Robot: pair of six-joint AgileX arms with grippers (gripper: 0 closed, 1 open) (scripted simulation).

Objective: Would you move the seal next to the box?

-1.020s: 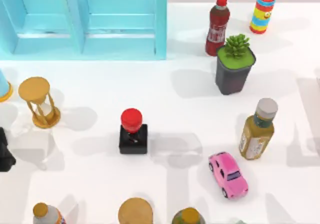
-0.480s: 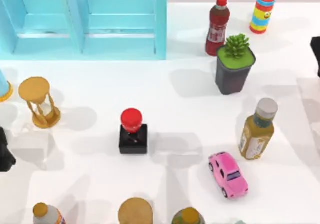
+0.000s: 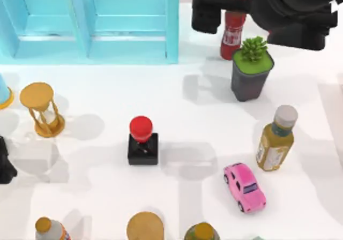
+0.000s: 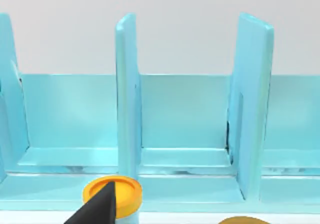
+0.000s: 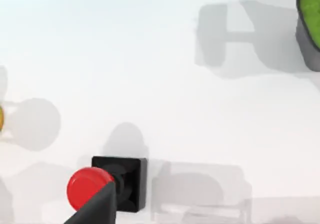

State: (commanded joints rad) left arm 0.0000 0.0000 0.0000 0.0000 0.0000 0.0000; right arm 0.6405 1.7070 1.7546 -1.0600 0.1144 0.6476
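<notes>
The seal (image 3: 142,141), a black square block with a round red knob, stands upright near the table's middle; the right wrist view looks down on the seal (image 5: 107,184) from a distance. The light blue box (image 3: 91,23) sits at the back left. My right gripper (image 3: 206,14) hovers high at the back, just right of the box and far behind the seal. It is open and holds nothing; one fingertip (image 5: 99,205) shows in its wrist view. My left gripper (image 3: 4,167) is parked at the left edge, open, facing the box (image 4: 180,119).
The right arm covers part of a dark red bottle (image 3: 232,35). A potted plant (image 3: 252,71) stands in front of that bottle. A yellow-green bottle (image 3: 276,141) and pink toy car (image 3: 245,187) are at right, an hourglass (image 3: 42,110) at left. Several bottle tops line the front edge.
The right arm has swung in from the right edge across the back of the table and now covers the striped can. The seal and the left arm have not moved.
</notes>
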